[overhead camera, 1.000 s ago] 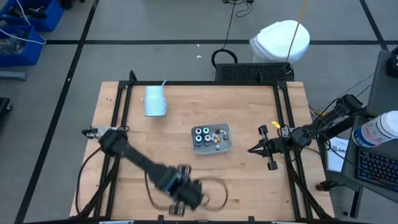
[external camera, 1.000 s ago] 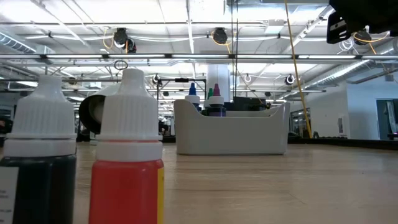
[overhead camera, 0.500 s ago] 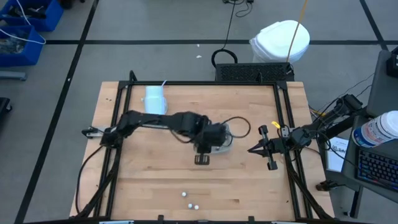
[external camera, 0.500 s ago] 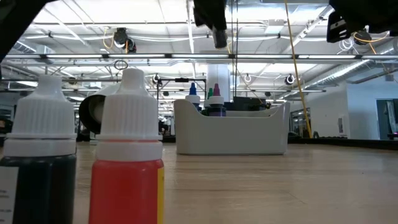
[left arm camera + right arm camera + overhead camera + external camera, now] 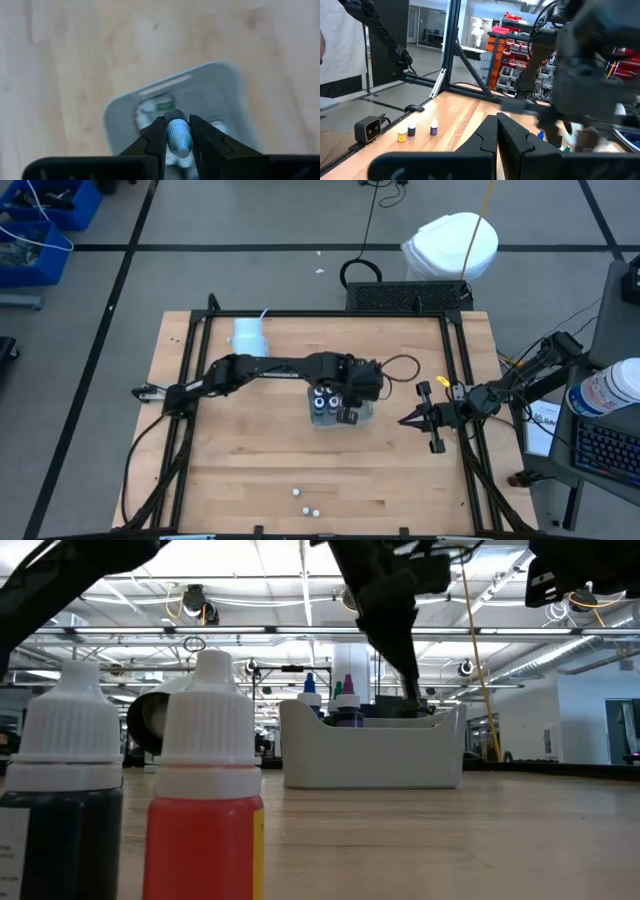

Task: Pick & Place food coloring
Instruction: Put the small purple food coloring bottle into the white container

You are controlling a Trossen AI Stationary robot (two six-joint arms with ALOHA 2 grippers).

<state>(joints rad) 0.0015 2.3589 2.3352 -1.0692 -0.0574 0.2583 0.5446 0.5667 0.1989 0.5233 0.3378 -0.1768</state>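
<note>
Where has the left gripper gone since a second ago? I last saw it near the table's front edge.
Yes, it moved: the left gripper left the front edge and now hangs over the grey tray at mid-table, fingers shut on a food coloring bottle.

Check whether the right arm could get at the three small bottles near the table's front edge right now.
Probably yes: the bottles stand on open wood, and the left gripper is busy over the tray, away from that path.

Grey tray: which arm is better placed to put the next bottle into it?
The left. Its pincer already holds a blue-capped bottle directly above the grey tray. The right pincer is shut and empty, beside the tray.
</note>
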